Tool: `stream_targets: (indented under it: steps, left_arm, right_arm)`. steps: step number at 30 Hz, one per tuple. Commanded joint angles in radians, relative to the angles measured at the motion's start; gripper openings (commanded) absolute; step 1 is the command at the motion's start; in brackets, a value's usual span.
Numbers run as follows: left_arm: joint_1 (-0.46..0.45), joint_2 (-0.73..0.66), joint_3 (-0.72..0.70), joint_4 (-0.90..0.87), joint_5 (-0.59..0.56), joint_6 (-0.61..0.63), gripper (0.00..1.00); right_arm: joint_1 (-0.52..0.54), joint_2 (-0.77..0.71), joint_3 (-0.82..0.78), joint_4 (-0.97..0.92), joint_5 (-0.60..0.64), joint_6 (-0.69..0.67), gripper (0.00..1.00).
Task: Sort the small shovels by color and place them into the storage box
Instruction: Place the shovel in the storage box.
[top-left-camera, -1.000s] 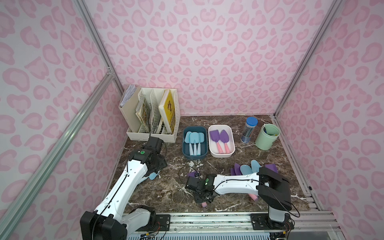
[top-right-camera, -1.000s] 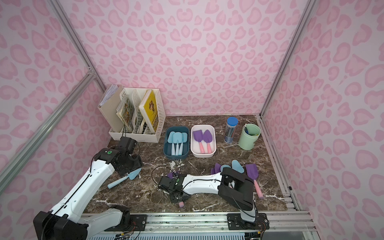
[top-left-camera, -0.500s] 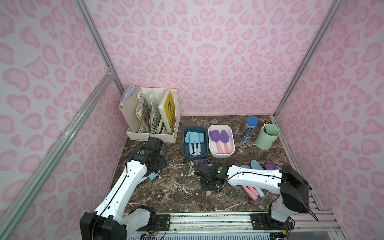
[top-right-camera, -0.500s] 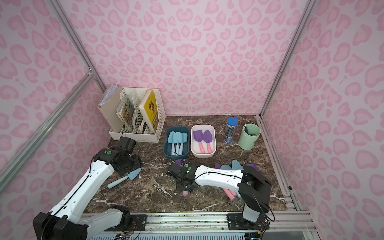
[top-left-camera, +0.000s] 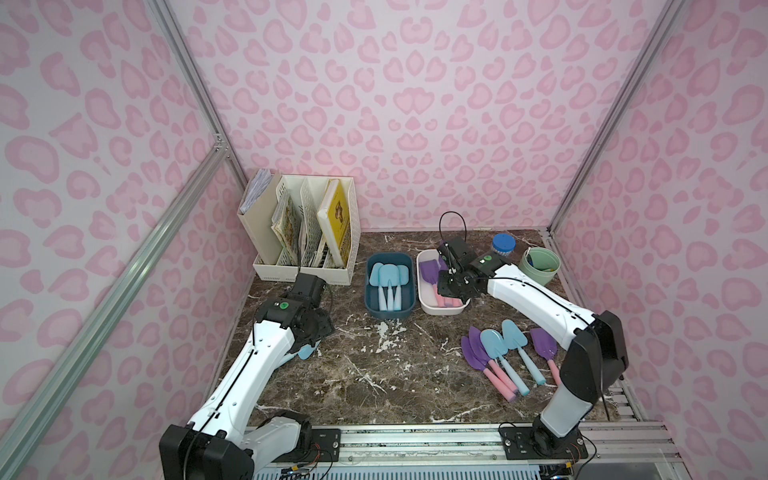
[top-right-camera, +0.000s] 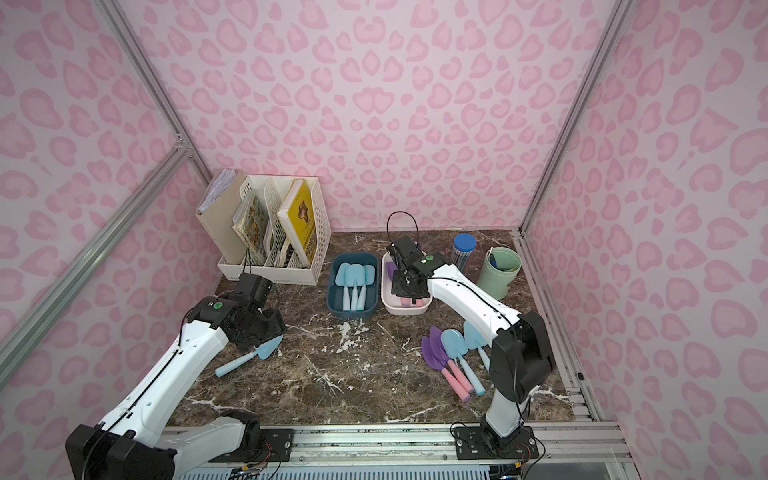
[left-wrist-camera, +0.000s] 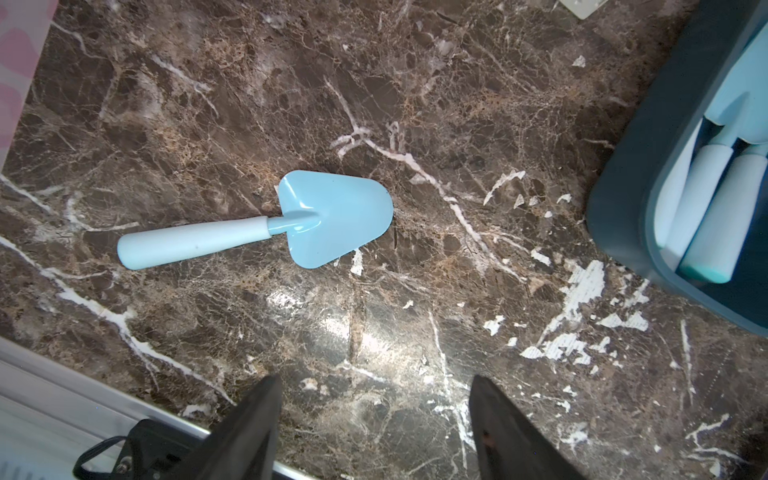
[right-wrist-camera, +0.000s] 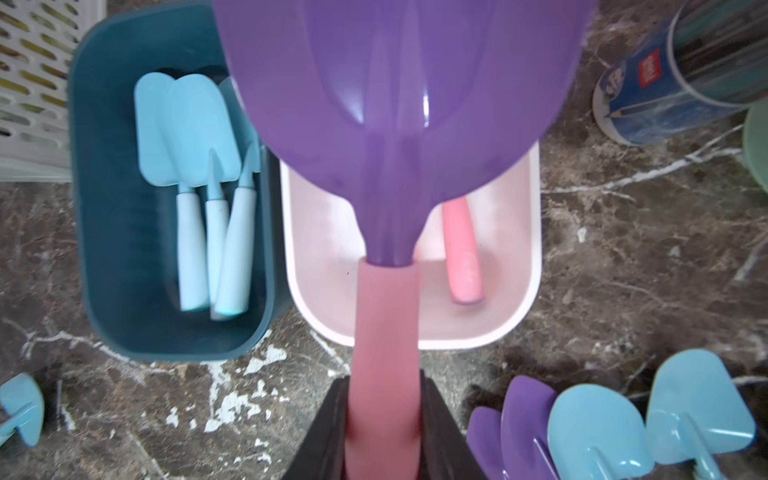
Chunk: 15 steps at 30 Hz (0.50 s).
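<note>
My right gripper (right-wrist-camera: 384, 399) is shut on the pink handle of a purple-bladed shovel (right-wrist-camera: 395, 83). It holds the shovel over the white box (top-left-camera: 440, 309), where other purple shovels with pink handles (right-wrist-camera: 461, 249) lie. Beside it the dark blue box (top-left-camera: 388, 313) holds three light blue shovels (top-left-camera: 388, 278). Several loose shovels (top-left-camera: 494, 345), purple and light blue, lie on the right of the table. My left gripper (left-wrist-camera: 374, 382) hangs open above the marble, near a single light blue shovel (left-wrist-camera: 332, 216) lying flat at the left, also seen in a top view (top-right-camera: 266, 349).
A cream file rack (top-left-camera: 307, 232) with books stands at the back left. A clear pencil tube with a blue cap (top-left-camera: 503, 243) and a green cup (top-left-camera: 540, 264) stand at the back right. A metal rail (top-left-camera: 415, 440) runs along the front edge.
My right arm has carried the purple shovel from the front middle of the table back to above the white box. The left arm has stayed where it was.
</note>
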Motion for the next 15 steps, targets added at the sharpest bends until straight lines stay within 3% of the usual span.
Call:
stream_targets:
  steps: [1,15]
  left_arm:
    - [0.001,-0.004,0.007,-0.006,0.005,0.0,0.75]
    - [0.001,-0.012,0.01,-0.017,0.006,-0.001,0.75]
  right_arm:
    - [-0.044,0.069,0.049,-0.037,-0.024,-0.088,0.13]
    - [-0.107,0.267,0.184,-0.031,-0.042,-0.157,0.17]
